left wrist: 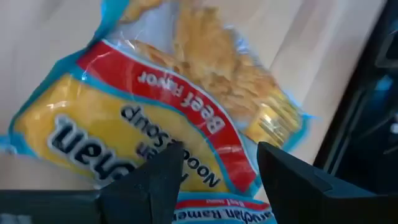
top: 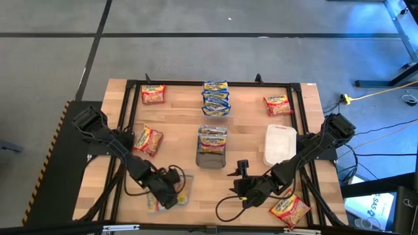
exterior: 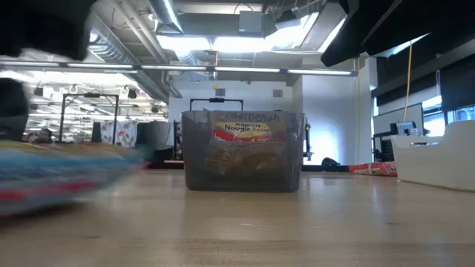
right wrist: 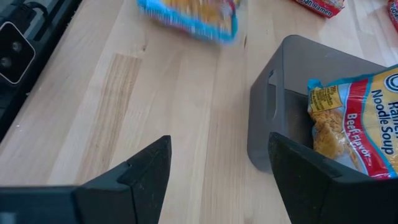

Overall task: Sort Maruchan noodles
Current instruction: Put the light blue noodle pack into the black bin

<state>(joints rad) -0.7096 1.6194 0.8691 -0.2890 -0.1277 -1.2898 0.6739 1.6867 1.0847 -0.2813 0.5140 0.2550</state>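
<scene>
Bench point(top: 176, 124) of pale wood is seen carrying Maruchan packets well apart around its edges, a stack of blue-labelled packets point(top: 215, 98) at the far side and a white tub point(top: 279, 145) to the right. Grey bin point(top: 211, 151) at centre holds a beef-flavour packet point(right wrist: 357, 140), judged a sorting destination. Left gripper point(left wrist: 214, 171) is positioned low over a beef packet point(left wrist: 149, 124) at the near-left edge, jaws closed on it, the packet now clamped. Right gripper point(right wrist: 217, 165) is held near the bin, jaws wide and empty.
</scene>
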